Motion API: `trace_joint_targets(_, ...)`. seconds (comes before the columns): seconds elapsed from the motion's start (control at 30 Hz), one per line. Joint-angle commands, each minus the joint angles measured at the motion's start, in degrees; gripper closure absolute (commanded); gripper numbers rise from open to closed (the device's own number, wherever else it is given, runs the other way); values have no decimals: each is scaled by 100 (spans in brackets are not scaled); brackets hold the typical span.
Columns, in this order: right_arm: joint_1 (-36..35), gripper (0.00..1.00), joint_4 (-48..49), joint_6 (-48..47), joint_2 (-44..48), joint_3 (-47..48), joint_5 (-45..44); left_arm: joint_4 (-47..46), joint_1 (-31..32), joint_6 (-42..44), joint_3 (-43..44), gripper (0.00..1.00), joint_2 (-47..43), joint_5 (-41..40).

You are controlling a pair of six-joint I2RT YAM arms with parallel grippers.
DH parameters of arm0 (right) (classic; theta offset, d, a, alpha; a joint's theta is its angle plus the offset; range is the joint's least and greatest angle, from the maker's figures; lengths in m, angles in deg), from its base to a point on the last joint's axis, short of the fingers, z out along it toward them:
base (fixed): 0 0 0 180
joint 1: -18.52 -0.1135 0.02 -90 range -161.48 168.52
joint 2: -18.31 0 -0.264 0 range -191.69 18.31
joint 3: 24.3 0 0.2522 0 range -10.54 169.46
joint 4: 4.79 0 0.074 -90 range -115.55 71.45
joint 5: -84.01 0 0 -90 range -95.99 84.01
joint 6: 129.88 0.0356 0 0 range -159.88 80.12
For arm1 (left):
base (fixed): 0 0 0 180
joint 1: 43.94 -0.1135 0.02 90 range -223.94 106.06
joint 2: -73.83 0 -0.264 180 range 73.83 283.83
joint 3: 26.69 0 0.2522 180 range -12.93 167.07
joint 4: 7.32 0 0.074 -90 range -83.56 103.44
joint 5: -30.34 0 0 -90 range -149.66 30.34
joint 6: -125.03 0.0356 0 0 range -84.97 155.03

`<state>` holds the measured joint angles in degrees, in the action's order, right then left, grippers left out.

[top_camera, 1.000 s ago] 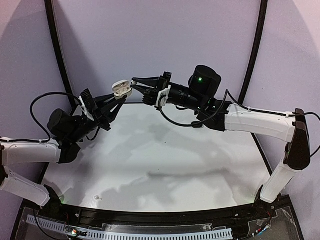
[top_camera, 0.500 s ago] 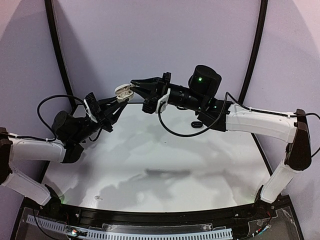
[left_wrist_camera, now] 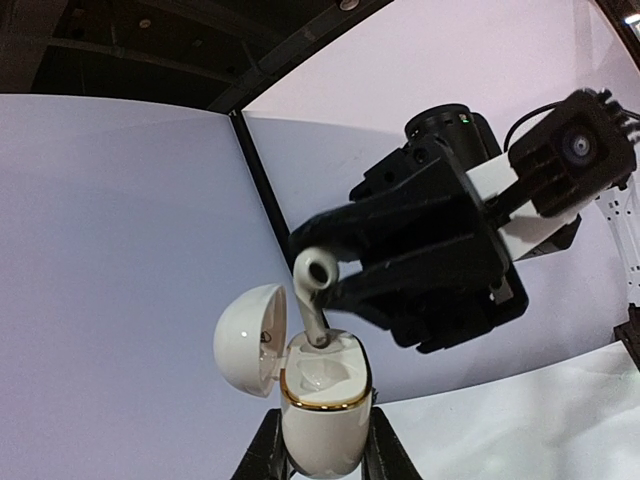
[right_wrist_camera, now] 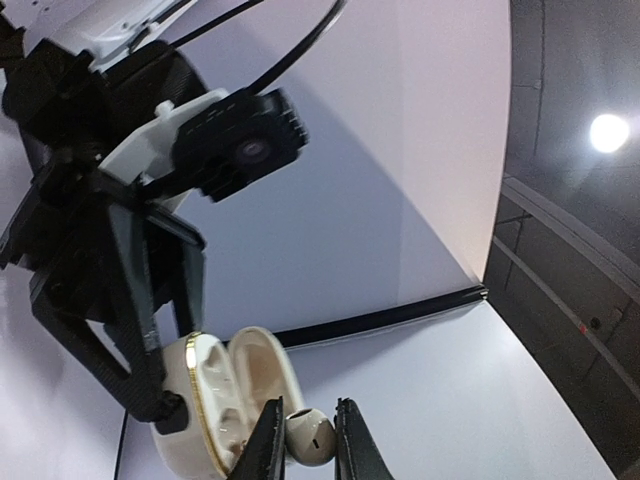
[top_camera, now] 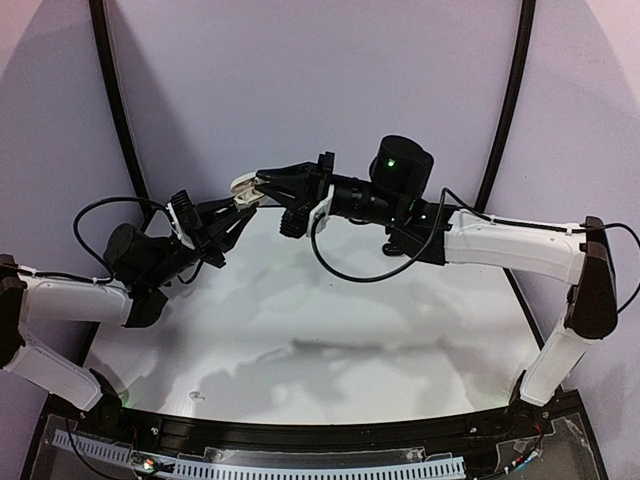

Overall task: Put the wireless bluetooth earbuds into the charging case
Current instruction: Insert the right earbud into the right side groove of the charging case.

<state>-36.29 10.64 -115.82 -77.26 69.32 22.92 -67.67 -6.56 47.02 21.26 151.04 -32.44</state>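
Note:
Both grippers meet in mid-air above the back of the table. My left gripper (top_camera: 236, 202) (left_wrist_camera: 322, 455) is shut on the lower body of a white charging case (left_wrist_camera: 320, 405) (top_camera: 243, 184) with a gold rim. The case stands upright and its lid (left_wrist_camera: 247, 338) is swung open to the left. My right gripper (top_camera: 262, 181) (right_wrist_camera: 305, 442) is shut on a white earbud (left_wrist_camera: 317, 285) (right_wrist_camera: 309, 437), pinching its rounded head. The earbud's stem points down into the rear slot of the case. The front slot shows empty. Another earbud lies on the table at the front left.
The white table (top_camera: 330, 320) lies below both arms. A black cable loop (top_camera: 338, 268) hangs under the right arm, and another loops behind the left arm (top_camera: 100, 208). Black frame posts (top_camera: 112, 100) (top_camera: 512, 100) stand against the backdrop.
The right gripper has moved left and down with the earbud onto the case. The left gripper has lowered and shifted slightly with the case. The gap between earbud and case has closed.

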Motion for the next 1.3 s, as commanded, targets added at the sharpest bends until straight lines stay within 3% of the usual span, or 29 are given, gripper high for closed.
trace_joint_targets(0.0,-46,100,-62,-109,-152,170,70,-365,-15,24,-115,99,14,169)
trace_joint_targets(0.37,-19,100,-426,-519,-122,175,-156,-509,-30,-233,-142,99,-13,197)
trace_joint_targets(0.57,81,100,-1316,-671,-18,395,139,-828,-126,-1136,-188,99,-26,547)
trace_joint_targets(1.27,183,100,-3186,-1316,214,738,370,-1757,-219,-1858,41,99,347,1669)
